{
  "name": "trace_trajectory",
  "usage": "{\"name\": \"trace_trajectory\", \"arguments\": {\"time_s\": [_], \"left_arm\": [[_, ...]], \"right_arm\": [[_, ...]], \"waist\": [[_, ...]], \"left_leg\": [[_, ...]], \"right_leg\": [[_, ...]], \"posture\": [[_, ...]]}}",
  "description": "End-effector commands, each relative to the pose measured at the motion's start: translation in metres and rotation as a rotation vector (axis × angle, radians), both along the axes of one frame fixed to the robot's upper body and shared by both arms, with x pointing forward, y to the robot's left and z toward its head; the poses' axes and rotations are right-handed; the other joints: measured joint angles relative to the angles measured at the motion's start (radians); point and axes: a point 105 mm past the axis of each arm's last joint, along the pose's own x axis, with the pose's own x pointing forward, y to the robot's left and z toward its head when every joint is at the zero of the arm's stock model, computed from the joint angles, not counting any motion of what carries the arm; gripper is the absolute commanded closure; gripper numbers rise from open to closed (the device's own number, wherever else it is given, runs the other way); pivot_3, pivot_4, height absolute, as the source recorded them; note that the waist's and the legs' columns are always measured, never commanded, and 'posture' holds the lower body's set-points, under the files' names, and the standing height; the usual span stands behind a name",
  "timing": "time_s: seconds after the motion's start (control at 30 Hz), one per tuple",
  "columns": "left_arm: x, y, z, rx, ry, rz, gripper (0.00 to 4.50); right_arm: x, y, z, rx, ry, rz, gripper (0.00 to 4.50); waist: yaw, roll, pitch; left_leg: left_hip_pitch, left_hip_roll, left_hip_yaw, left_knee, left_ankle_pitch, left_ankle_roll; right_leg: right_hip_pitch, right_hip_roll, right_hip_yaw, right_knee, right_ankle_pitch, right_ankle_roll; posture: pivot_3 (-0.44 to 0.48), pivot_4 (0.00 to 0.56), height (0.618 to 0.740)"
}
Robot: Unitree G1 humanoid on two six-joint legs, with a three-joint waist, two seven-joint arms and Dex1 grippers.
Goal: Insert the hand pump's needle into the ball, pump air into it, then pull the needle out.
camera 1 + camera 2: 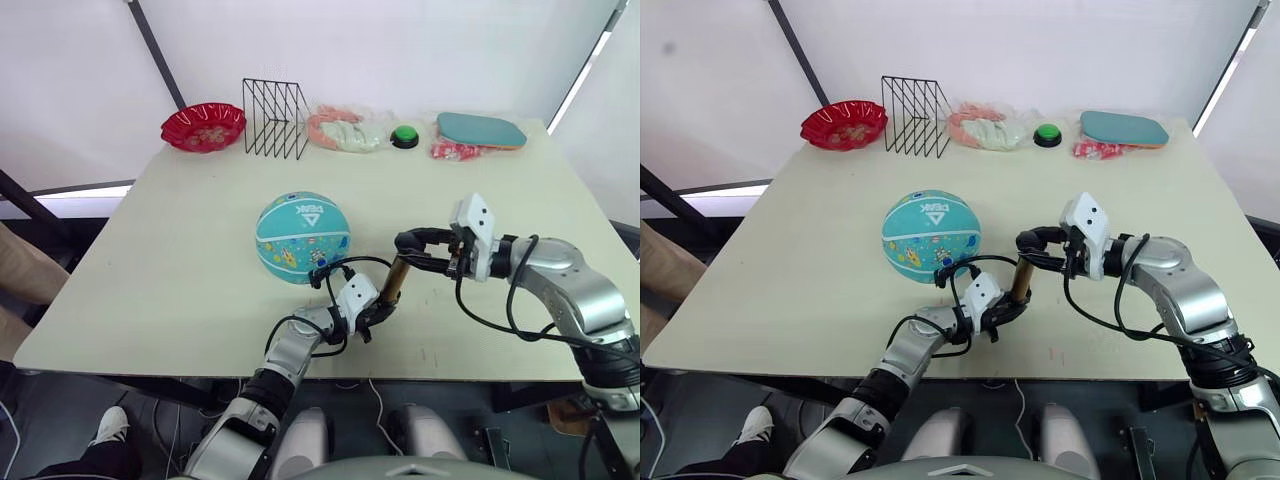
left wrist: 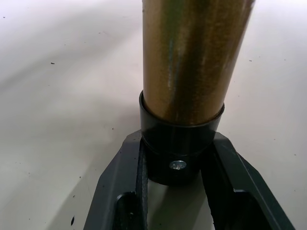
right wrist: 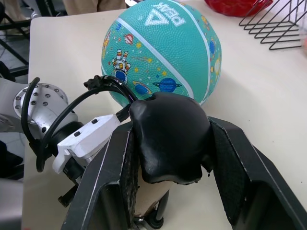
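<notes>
The teal ball [image 1: 302, 237] with cartoon prints rests on the table's middle. Just right of it the hand pump [image 1: 391, 282] stands at a slant, gold barrel [image 2: 192, 57] rising from its black end cap [image 2: 176, 152]. My left gripper [image 1: 377, 313] is shut on that end cap at table level. My right gripper [image 1: 413, 243] is shut on the black T-handle [image 3: 168, 136] at the pump's top. The thin black hose [image 1: 352, 262] arcs from the pump over to the ball's lower front. The needle at its end is too small to make out against the ball.
Along the table's far edge stand a red bowl [image 1: 203, 126], a black wire rack [image 1: 274, 118], a clear bag of pink and white items [image 1: 345, 131], a green button [image 1: 404, 136] and a teal paddle [image 1: 480, 130]. The pump stands close to the table's near edge [image 1: 430, 372].
</notes>
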Motion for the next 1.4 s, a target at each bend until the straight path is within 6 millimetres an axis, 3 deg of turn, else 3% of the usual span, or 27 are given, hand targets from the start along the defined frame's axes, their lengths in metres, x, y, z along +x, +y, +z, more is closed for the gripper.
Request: {"name": "trace_trajectory", "arguments": {"time_s": [0.03, 0.13, 0.23, 0.37, 0.5, 0.67, 0.73, 0.9, 1.0, 1.23, 1.4], "left_arm": [[-0.013, 0.015, -0.032, 0.072, 0.127, 0.028, 3.46], [-0.012, 0.015, -0.032, 0.072, 0.128, 0.022, 3.46], [-0.012, 0.015, -0.032, 0.071, 0.129, 0.017, 3.46], [-0.012, 0.014, -0.032, 0.069, 0.131, 0.012, 3.46], [-0.012, 0.014, -0.032, 0.071, 0.131, 0.006, 3.46], [-0.012, 0.015, -0.032, 0.074, 0.129, 0.005, 3.46], [-0.012, 0.015, -0.032, 0.074, 0.130, 0.007, 3.46], [-0.013, 0.015, -0.032, 0.073, 0.130, 0.012, 3.46], [-0.013, 0.015, -0.032, 0.073, 0.130, 0.011, 3.46], [-0.013, 0.017, -0.031, 0.079, 0.124, 0.018, 3.46], [-0.012, 0.017, -0.030, 0.081, 0.123, 0.020, 3.46]], "right_arm": [[-0.007, -0.013, 0.015, -0.004, 0.064, 0.018, 2.88], [-0.012, -0.027, 0.068, 0.055, 0.011, 0.020, 2.88], [-0.017, -0.035, 0.101, 0.087, -0.023, 0.014, 2.88], [-0.023, -0.043, 0.142, 0.125, -0.081, -0.006, 2.88], [-0.027, -0.048, 0.164, 0.145, -0.092, -0.009, 2.88], [-0.025, -0.055, 0.171, 0.122, -0.085, -0.041, 2.88], [-0.024, -0.055, 0.163, 0.101, -0.068, -0.039, 2.88], [-0.018, -0.051, 0.121, 0.018, 0.008, -0.041, 2.88], [-0.013, -0.043, 0.078, -0.031, 0.070, -0.023, 2.88], [-0.021, 0.003, 0.012, -0.018, 0.159, 0.052, 2.89], [-0.026, 0.014, -0.045, -0.047, 0.239, 0.053, 2.89]], "waist": [[0.004, 0.001, 0.006], [0.013, 0.006, 0.013], [0.022, 0.009, 0.018], [0.028, 0.006, 0.026], [0.029, 0.006, 0.030], [0.029, 0.006, 0.030], [0.029, 0.006, 0.030], [0.028, 0.005, 0.029], [0.025, 0.000, 0.026], [0.001, -0.005, 0.005], [0.000, -0.005, -0.003]], "left_leg": [[-0.002, -0.001, 0.000, 0.000, 0.000, 0.000], [-0.009, -0.004, -0.001, 0.000, 0.000, 0.000], [-0.023, -0.007, 0.000, 0.003, 0.000, 0.000], [-0.024, -0.007, 0.000, 0.003, 0.000, 0.000], [-0.025, -0.007, 0.000, 0.004, 0.000, 0.000], [-0.030, -0.007, 0.000, 0.005, 0.000, 0.000], [-0.030, -0.007, 0.001, 0.005, 0.000, 0.000], [-0.030, -0.007, 0.001, 0.005, 0.000, 0.000], [-0.024, -0.006, 0.002, 0.005, 0.000, 0.000], [-0.015, -0.002, 0.001, 0.004, 0.000, 0.001], [-0.014, -0.002, 0.002, 0.003, -0.001, 0.001]], "right_leg": [[-0.001, 0.000, 0.000, 0.000, 0.000, 0.000], [-0.007, -0.001, 0.000, 0.000, 0.001, 0.005], [-0.019, -0.003, 0.001, 0.000, 0.005, 0.004], [-0.020, -0.003, 0.001, 0.000, 0.005, 0.004], [-0.021, -0.004, 0.000, 0.000, 0.003, 0.007], [-0.025, -0.004, 0.000, 0.000, 0.005, 0.004], [-0.026, -0.004, 0.001, 0.000, 0.005, 0.004], [-0.025, -0.003, 0.001, 0.001, 0.005, 0.006], [-0.022, -0.002, 0.001, 0.001, 0.003, 0.008], [-0.013, 0.001, 0.001, 0.001, 0.001, 0.005], [-0.013, 0.001, 0.001, 0.001, 0.002, 0.007]], "posture": [[0.000, 0.150, 0.740], [0.000, 0.150, 0.740], [0.000, 0.150, 0.740], [0.000, 0.150, 0.740], [0.000, 0.150, 0.740], [0.000, 0.150, 0.740], [0.000, 0.150, 0.740], [0.000, 0.150, 0.740], [0.000, 0.150, 0.740], [0.000, 0.150, 0.740], [0.000, 0.150, 0.740]]}}
